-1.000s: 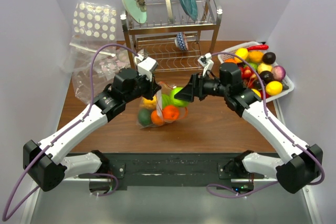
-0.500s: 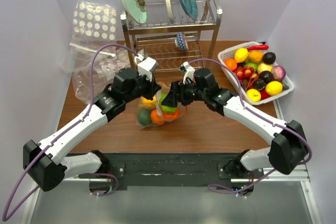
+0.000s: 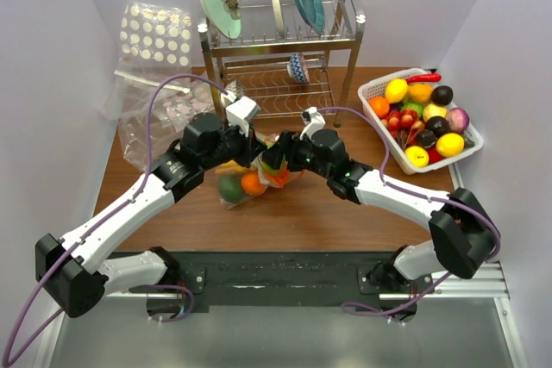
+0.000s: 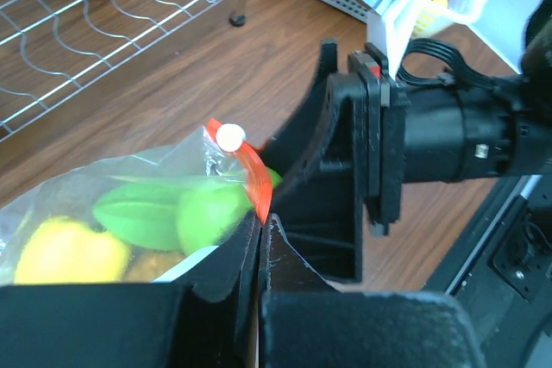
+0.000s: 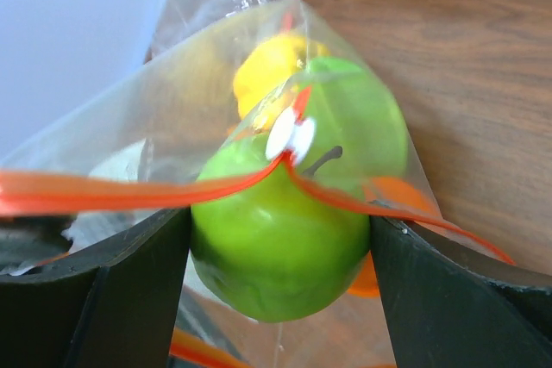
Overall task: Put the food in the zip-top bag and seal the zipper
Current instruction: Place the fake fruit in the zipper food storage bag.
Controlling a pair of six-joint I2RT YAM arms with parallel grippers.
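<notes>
The clear zip-top bag (image 3: 244, 180) lies mid-table and holds orange, yellow and green food (image 4: 155, 213). My left gripper (image 3: 251, 149) is shut on the bag's top edge, right at the orange-red zipper (image 4: 255, 180); the white slider (image 4: 229, 136) sits just above the jaws. My right gripper (image 3: 278, 158) is shut on a bright green apple (image 5: 285, 239) at the bag's mouth. In the right wrist view the zipper strip (image 5: 112, 191) and slider (image 5: 290, 139) cross in front of the apple, and a yellow fruit (image 5: 267, 66) shows inside the bag behind it.
A metal dish rack (image 3: 276, 49) with plates stands behind the bag. A white basket (image 3: 377, 90) of more toy fruit is at the right. A dotted clear bag (image 3: 155, 36) and a speckled pouch (image 3: 164, 114) lie at the back left.
My right gripper has moved left with the green apple, up to the bag's mouth. The bag has swung left under my left gripper's hold.
</notes>
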